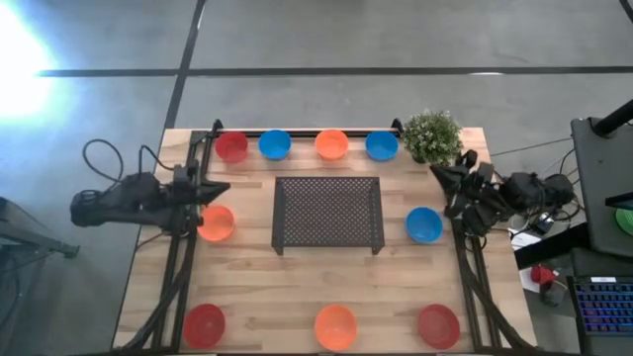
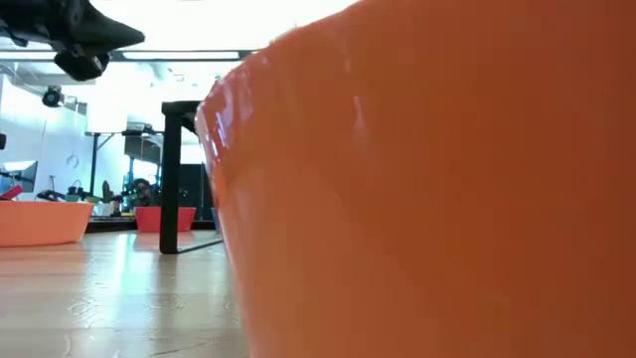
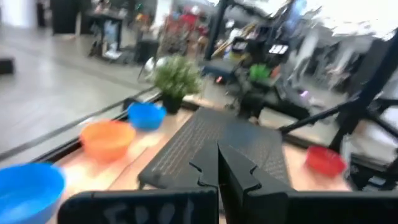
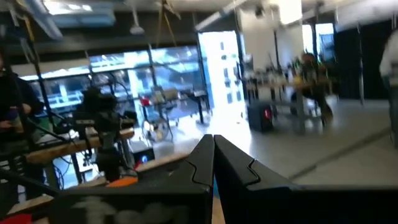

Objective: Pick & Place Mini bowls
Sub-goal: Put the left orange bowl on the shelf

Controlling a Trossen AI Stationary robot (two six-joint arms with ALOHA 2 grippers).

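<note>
High view | left fingers [image 1: 220,188] pressed together above orange bowl [image 1: 216,223] | right fingers [image 1: 438,173] pressed together

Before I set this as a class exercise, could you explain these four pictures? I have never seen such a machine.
It is a robot with two dark arms at a wooden table. One picture looks straight down, one sits at table height with an orange bowl filling it, and two come from cameras on the wrists. From above, the left gripper hangs over an orange bowl at the table's left edge. The right gripper waits at the right edge near a small green plant. Both sets of jaws are shut and hold nothing. A dark mesh rack stands in the middle, ringed by small red, orange and blue bowls.
</note>
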